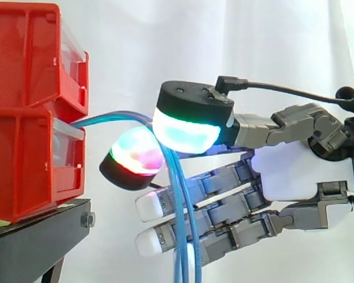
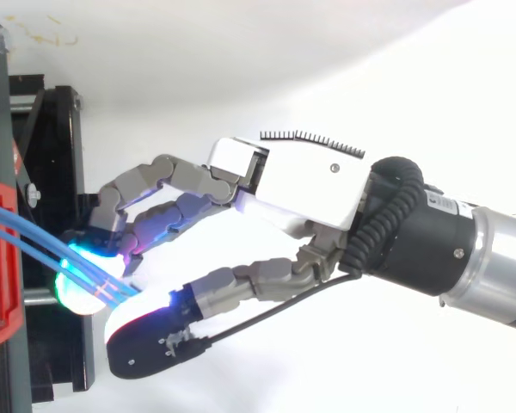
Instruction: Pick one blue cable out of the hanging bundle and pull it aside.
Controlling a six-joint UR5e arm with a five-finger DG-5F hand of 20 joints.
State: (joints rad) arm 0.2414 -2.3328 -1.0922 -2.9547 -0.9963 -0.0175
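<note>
Scene: blue cables (image 1: 177, 247) are seen arching out of the red bins (image 1: 23, 118) and hanging just right of them | Hand: hand (image 1: 289, 171) half open, cables between glowing pads (image 1: 186, 131) | Risk: several strands likely dragged together unless one is isolated

ahead of hand (image 1: 289, 171): red bins (image 1: 23, 118), black stand (image 1: 41, 227) block | blue cables (image 1: 186, 218) hang across it | free: above, before white curtain (image 1: 135, 47)

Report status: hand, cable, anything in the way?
Hand half open around blue cables, thumb opposite fingertip. Several strands hang together, none singled out. Red bins close beside the fingertips.
</note>
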